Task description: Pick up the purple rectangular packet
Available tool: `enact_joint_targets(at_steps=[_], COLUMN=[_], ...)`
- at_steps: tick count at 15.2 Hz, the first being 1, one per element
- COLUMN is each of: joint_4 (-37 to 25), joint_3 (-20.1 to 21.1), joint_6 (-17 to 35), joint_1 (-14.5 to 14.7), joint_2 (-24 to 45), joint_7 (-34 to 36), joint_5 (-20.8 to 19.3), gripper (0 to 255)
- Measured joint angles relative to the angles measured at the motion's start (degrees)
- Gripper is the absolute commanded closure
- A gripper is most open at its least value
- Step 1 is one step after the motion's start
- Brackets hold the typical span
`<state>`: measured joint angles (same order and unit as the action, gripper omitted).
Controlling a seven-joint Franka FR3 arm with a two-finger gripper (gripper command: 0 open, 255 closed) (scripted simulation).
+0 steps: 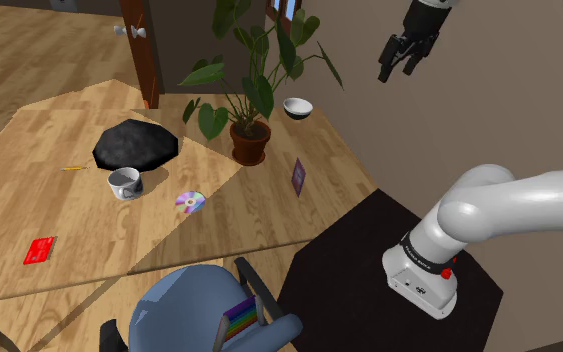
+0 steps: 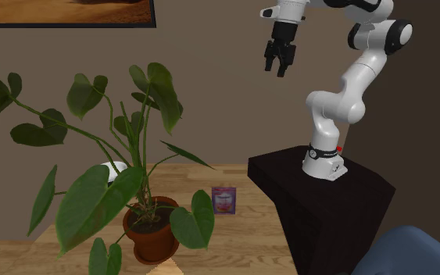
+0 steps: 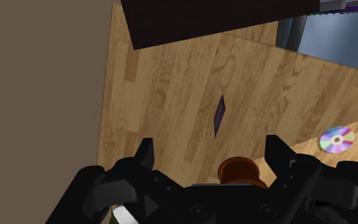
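Standing upright: thin purple packet [image 1: 298,174] on wood-grain surface [image 1: 249,215].

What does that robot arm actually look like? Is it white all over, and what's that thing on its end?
Mostly white: the arm is built of rounded, glossy white segments with dark bands at the joints. Near its foot there is a dark ring with small pale lettering and a small red spot. The gripper at its end is all black, with two short fingers.

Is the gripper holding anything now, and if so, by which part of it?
Nothing is held. The gripper hangs open in the air, and the purple packet stands far below it, untouched.
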<state>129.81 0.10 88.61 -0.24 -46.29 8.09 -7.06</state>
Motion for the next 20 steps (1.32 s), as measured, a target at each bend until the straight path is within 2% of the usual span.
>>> enact_joint_targets(at_steps=[2,4,12,20], joint_4=[0.99,3.48,13.75,19.34], joint_3=[-0.13,-0.04,0.31,0.23], joint_6=[0.91,4.08,20.21,38.02], joint_1=[-0.08,-0.21,-0.92,-2.14], joint_2=[-0.08,0.67,6.45,18.36], joint_7=[0.16,1.25,6.21,10.47], joint_5=[-0.02,0.19,0.91,0.81], gripper=[0,0,0,0])
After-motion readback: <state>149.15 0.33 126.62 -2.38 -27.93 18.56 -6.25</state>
